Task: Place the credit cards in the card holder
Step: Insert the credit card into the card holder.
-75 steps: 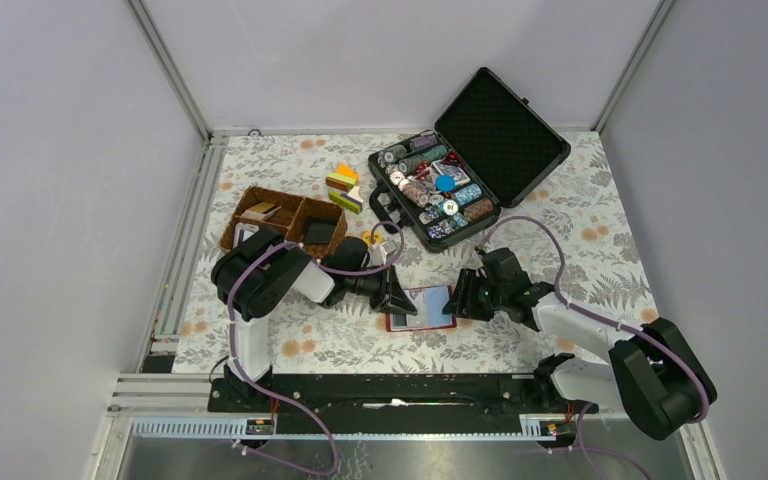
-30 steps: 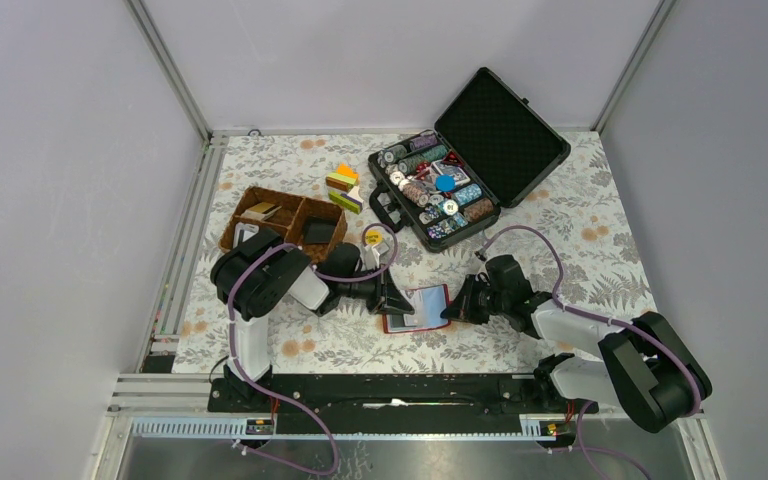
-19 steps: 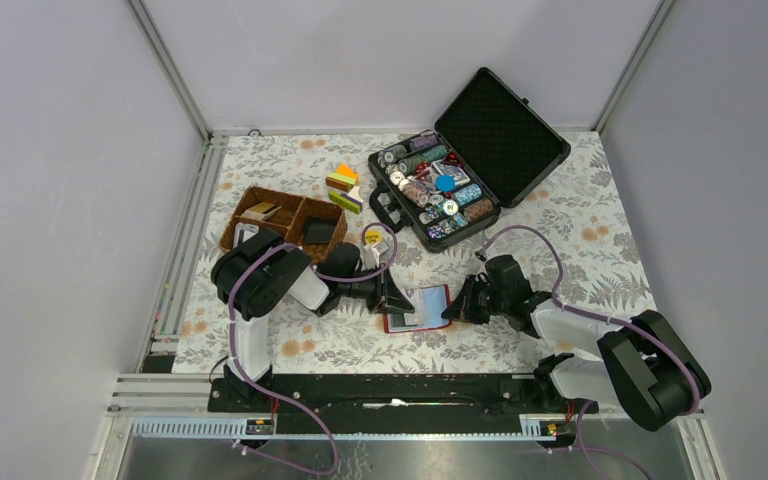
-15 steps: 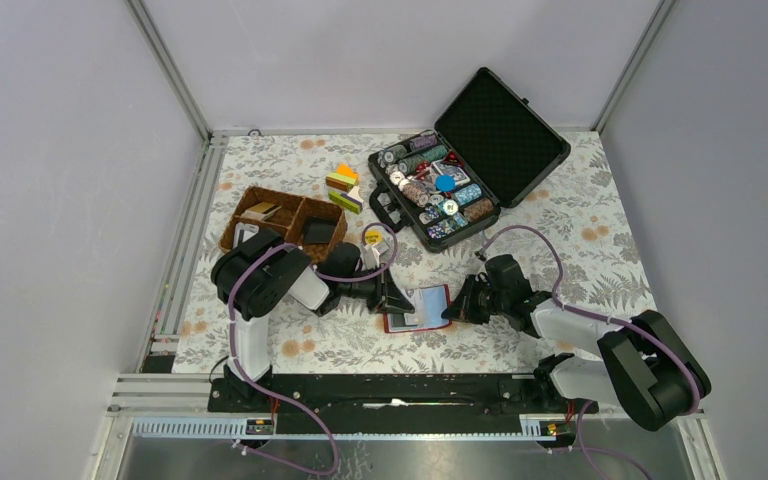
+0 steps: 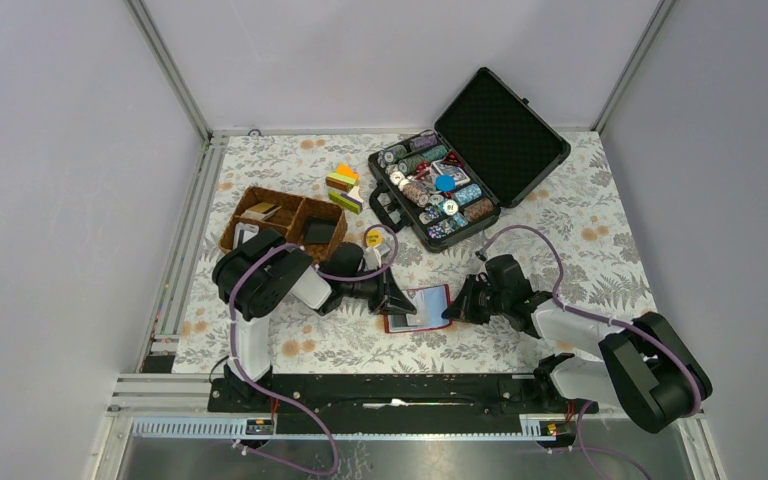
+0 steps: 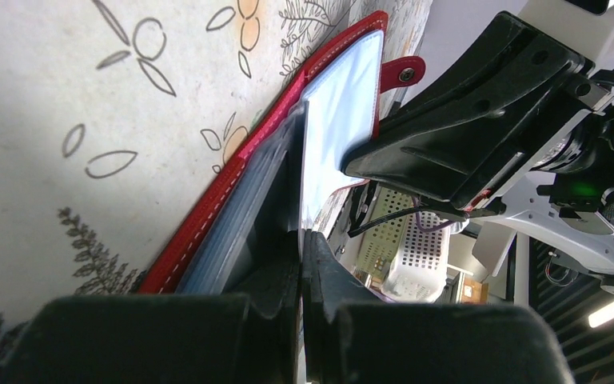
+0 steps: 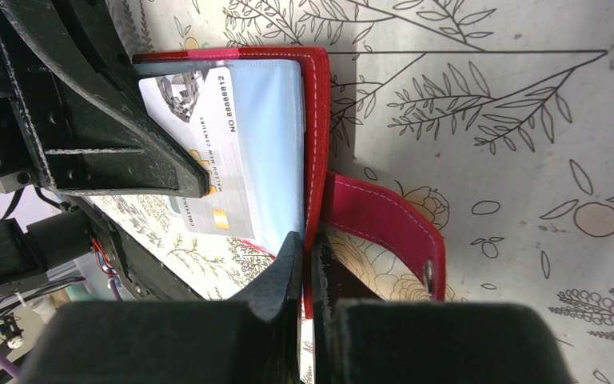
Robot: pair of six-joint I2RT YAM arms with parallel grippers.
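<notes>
Two pairs of jaws: brought together over the wallet [image 5: 420, 307], the left jaws from its left, the right jaws from its right.
Left jaws: pressed together on one end of the thin card [image 7: 208, 152].
Right jaws: pinched on the wallet's red right edge, just beside the snap strap [image 7: 384, 232].
Wallet: laid open on the table [image 5: 600, 240], near its front edge.
Card: held over the light blue inner pocket; whether it is under the clear film cannot be told.
Room: bare cloth is left from the wallet up to the case [image 5: 505, 125] and widely on the right; the left side is bounded by metal rails [image 5: 185, 250].
Around: the case is set at the far side, lid open, filled with chips [image 5: 430, 190]; a basket [image 5: 285, 222] with flat pieces [image 5: 317, 232] is seen far left; coloured blocks [image 5: 344, 186] lie between the two; a yellow round piece [image 5: 372, 238] lies just beyond the left wrist.
In the way: a purple cable [image 5: 520, 235] is looped over the right wrist.
Materials: the wallet is red, leather-look, white-stitched; the card is glossy, silver-white, rectangular, with a printed number; the cloth is leaf-printed; the basket is woven brown.
</notes>
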